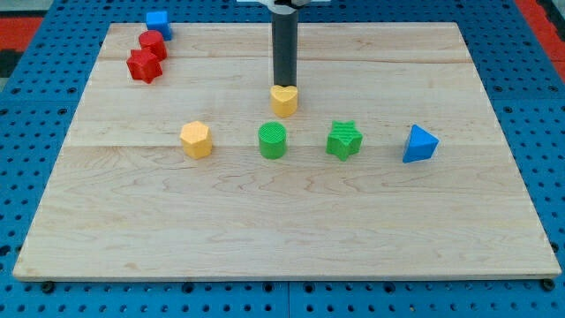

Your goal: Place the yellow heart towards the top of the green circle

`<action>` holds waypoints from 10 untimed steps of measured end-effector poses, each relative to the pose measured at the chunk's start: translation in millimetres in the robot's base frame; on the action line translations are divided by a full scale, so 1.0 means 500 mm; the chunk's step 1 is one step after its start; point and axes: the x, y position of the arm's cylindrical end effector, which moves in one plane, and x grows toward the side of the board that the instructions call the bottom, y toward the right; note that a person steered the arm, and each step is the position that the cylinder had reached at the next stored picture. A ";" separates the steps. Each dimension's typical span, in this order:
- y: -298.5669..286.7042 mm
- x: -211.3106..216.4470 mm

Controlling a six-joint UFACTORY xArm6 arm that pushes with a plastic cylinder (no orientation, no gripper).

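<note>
My tip [283, 86] stands right at the far edge of the yellow heart [283, 101], touching it or very nearly so, on the side toward the view's top; the end effector is a plain rod with no jaws, so it grips nothing and can only push. The yellow heart lies just above the green circle [273, 140] and a little toward the view's right of it, with a clear gap of bare surface [265, 230] between them; I judge the placing close to done, or wanting only a small trim. To finish well, any further push should be short and slow, since a push from where my tip stands drives the heart down toward the circle, and too much would knock the circle out of its row with the yellow hexagon [196, 140] and the green star [344, 140]; a slight nudge toward the view's left would centre it. The blue triangle [419, 144] and the red and blue blocks at the top left lie well apart and pose no risk.
</note>
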 end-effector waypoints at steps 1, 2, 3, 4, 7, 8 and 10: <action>0.014 0.006; 0.016 0.013; -0.002 0.015; -0.006 0.017; -0.006 0.049; -0.021 0.049; -0.101 0.050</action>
